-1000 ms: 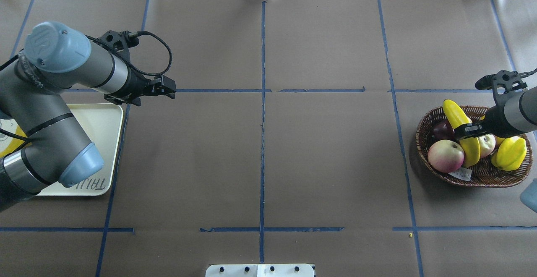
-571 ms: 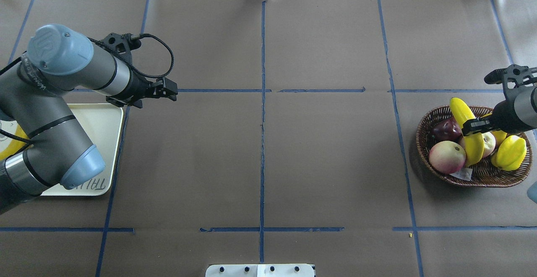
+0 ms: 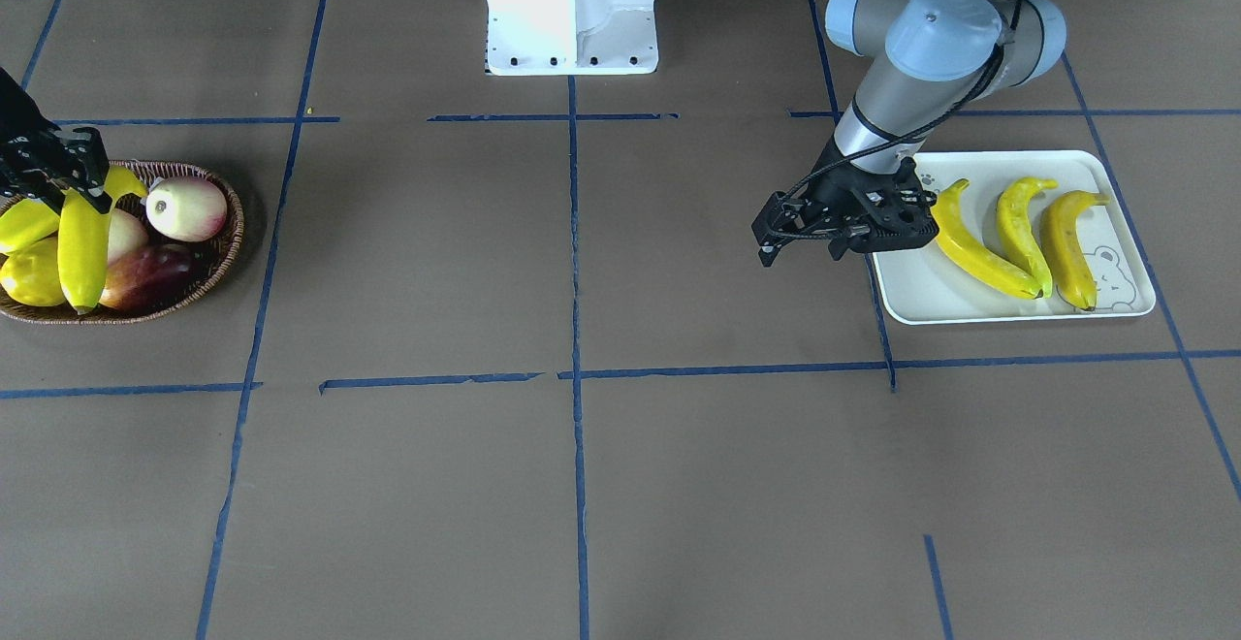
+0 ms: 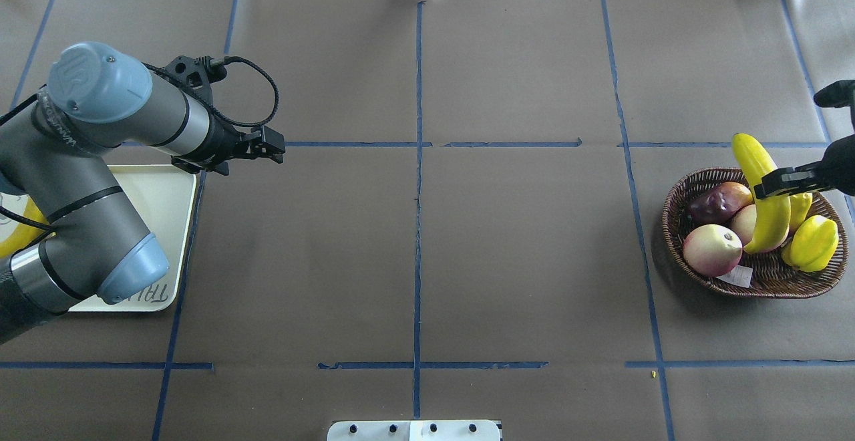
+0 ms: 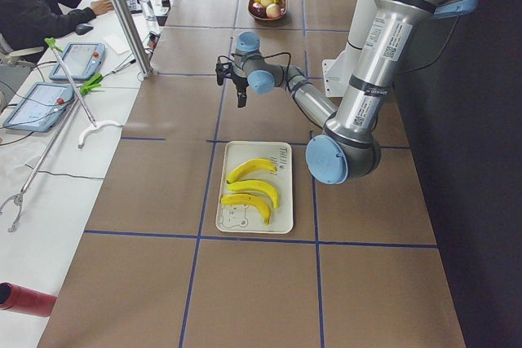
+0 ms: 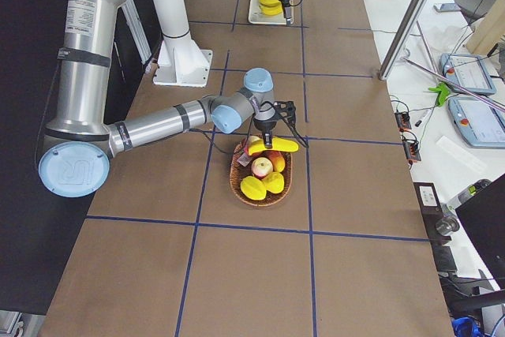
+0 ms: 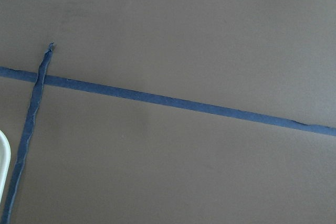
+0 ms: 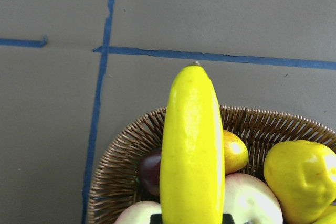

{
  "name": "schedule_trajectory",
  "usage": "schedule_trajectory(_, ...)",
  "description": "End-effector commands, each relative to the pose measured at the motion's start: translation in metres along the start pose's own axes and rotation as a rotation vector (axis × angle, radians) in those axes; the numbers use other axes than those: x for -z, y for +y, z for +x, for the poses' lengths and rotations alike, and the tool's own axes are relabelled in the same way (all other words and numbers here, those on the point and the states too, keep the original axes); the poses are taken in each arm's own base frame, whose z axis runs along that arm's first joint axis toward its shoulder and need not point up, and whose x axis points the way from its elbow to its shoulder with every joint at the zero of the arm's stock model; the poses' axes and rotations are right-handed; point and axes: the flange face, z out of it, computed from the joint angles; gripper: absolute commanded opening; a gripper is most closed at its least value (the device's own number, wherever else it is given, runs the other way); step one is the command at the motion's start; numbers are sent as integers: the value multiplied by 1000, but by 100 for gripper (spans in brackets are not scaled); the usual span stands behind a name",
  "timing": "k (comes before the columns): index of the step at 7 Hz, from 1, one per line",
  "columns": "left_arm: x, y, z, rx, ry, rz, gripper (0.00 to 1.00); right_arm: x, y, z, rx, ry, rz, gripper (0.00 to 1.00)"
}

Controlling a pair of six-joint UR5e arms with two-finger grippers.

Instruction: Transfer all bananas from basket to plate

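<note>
Three bananas (image 3: pixel 979 257) lie side by side on the plate (image 4: pixel 170 227). Just beside it, the left gripper (image 4: pixel 277 148) hangs over the table (image 4: pixel 507 260), fingers apart and empty. At the right, the right gripper (image 4: pixel 775 184) is clamped on the fourth banana (image 4: pixel 768 214), over the basket (image 4: pixel 768 280).

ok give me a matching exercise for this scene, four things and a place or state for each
Things:
1. right gripper
2. left gripper
3. plate
4. basket

Places and states:
a. three bananas lie on it
b. open, over the table beside the plate
c. has apples in it
d. shut on a banana over the basket

Pairs: 1-d, 2-b, 3-a, 4-c
</note>
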Motion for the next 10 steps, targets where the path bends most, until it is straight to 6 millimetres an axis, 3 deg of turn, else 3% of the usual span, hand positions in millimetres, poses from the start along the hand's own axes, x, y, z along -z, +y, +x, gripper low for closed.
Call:
schedule_trajectory(1,2,0,5,-2,8,2,99,53,-20,-12,-8,-193,-8,0)
schedule_trajectory(2,2,3,13,19,20,-1,99,60,-41,-40,15,-224,16,0)
schedule_trajectory(3,5,10,30,60,46,-6,99,61,-68,-80,-11,-266,24,1)
schedule_trajectory(4,12,12,43,93,114,26,99,67,-78,-134,-60,-330,16,1)
schedule_trajectory(5,18,15,51,143,189,29,99,64,-79,-176,-120,-394,26,1)
schedule_trajectory(7,37,22,79,244,337,15,99,27,-52,-237,-187,-487,119,2)
schedule_trajectory(10,60,21,123,346,485,-18,99,-11,2,-317,-214,-602,188,2)
